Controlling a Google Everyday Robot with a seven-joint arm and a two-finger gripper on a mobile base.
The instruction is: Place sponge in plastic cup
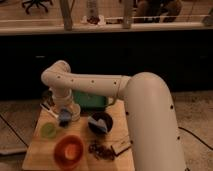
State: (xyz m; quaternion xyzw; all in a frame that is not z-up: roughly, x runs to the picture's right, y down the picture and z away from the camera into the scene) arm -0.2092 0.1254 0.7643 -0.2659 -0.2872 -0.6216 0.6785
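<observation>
Entering the sponge (65,119) first: one small blue block, standing taller than wide, right at the tip of the gripper (65,111), over the left part of the wooden surface (39,152). We cannot tell whether it touches that surface.

Handling, in our judgement: light, soft and compressible, neither fragile nor slippery. It should give under pressure and spring back on release.
Best hold: across its two broad faces near the middle, firm enough to dent it slightly, with the lower end left free to enter a cup. It looks roughly as wide as the cup's mouth, so it may need to go in end-first.
Grip state: we cannot tell whether the gripper is closed on the sponge or only set over it.

- Plastic cup (48,130): low, round, translucent light green, upright, near the sponge to its lower left.
- Cream-white cup (76,113): just beside the sponge, on its right.
- Green box (91,100): behind both.
- Dark bowl (100,123): further right, with bluish contents.
- Orange bowl (69,149): toward the front edge.
- Dark scraps (102,150): right of the orange bowl.
- Arm (95,85): white, reaching in from the right and bending down to the gripper.
</observation>
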